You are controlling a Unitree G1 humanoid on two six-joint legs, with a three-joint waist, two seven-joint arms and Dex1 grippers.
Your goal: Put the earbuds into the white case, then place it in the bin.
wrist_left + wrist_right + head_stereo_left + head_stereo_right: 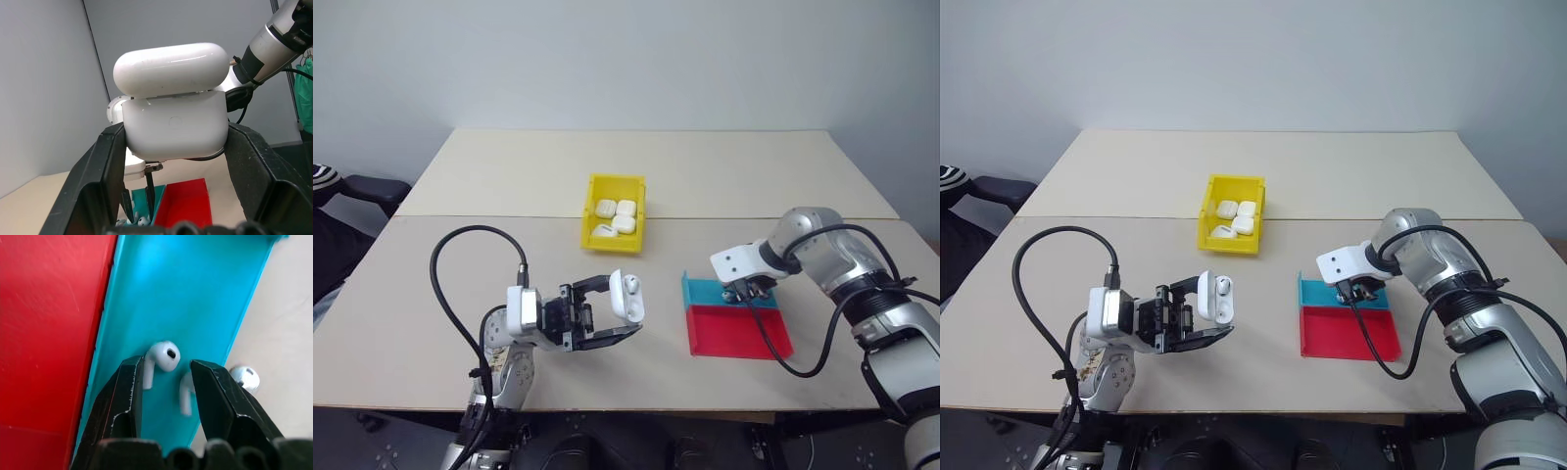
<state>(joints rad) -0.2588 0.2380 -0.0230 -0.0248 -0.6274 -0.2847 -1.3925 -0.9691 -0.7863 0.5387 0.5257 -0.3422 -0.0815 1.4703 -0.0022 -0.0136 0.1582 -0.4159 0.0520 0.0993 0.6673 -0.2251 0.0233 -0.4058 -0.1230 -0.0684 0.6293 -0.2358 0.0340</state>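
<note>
My left gripper (619, 311) is shut on the white case (626, 298), held above the table's front with its lid flipped open. In the left wrist view the case (173, 127) sits clamped between both black fingers. Two earbuds lie in the teal tray (703, 292). One earbud (164, 356) rests between the tips of my right gripper (166, 364); the other (244, 377) is partly hidden behind a finger. The right gripper (750, 290) points down into that tray, open, with nothing held. The yellow bin (590, 211) stands at mid-table.
Several white cases (615, 217) lie inside the bin. A shallow red tray (734, 333) adjoins the teal one on its near side. A black cable (460, 284) loops over the table by my left arm. A dark chair (367, 191) stands beyond the table's left edge.
</note>
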